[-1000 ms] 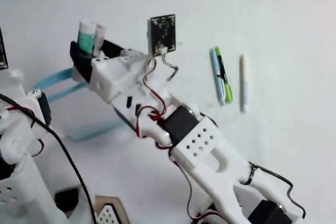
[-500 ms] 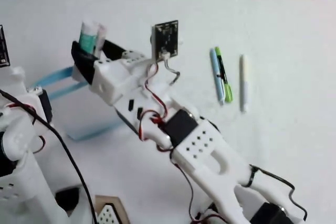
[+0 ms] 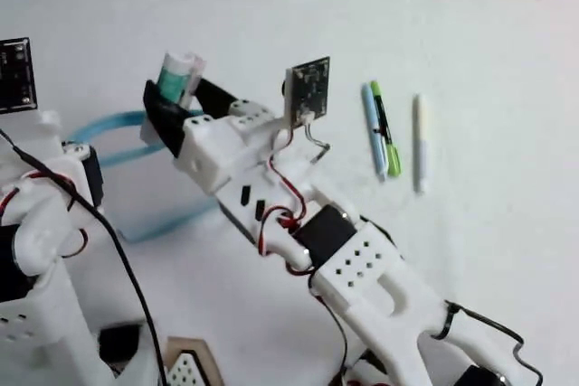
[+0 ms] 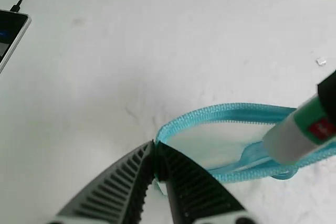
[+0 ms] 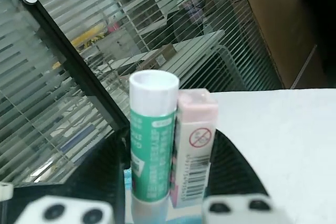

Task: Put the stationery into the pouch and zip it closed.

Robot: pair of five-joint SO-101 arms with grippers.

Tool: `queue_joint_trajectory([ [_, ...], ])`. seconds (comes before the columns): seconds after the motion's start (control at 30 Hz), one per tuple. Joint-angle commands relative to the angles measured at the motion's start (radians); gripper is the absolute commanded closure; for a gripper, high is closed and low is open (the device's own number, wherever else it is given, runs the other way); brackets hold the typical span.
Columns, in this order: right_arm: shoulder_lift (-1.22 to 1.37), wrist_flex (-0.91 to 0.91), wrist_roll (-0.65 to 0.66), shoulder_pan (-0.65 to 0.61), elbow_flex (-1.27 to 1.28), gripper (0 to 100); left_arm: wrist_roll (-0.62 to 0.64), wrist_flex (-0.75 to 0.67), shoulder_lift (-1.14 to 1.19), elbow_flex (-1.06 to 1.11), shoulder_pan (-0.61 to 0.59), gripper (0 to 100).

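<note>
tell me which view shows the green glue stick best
The right wrist view: the green glue stick stands nearly whole in the right gripper, beside a pink stick. The high view shows its top above that gripper from afar. The left wrist view shows one end, with the open pouch behind it.

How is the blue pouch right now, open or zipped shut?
Open: the pouch gapes, its zipper edges spread in a loop; the left tool pinches one end.

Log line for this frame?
left gripper: shut on pouch rim | right gripper: shut on glue stick and eraser, over pouch opening | three pens on table
</note>
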Motion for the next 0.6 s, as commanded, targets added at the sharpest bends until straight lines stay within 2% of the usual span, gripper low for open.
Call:
queue_joint_trajectory([
  [0.0,-0.030,0.002,0.023,0.015,0.015,98.1,0.000,-0.026,0.082,0.072,0.028,98],
  [0.17,0.010,-0.010,0.023,0.010,0.061,98.1,0.000,-0.031,0.082,0.084,0.030,98],
  [0.4,0.162,-0.170,0.023,0.022,0.114,98.1,0.000,-0.029,0.082,0.084,0.030,98],
  [0.57,0.136,-0.131,0.084,-0.085,0.084,98.1,0.000,-0.029,0.082,0.084,0.030,98],
])
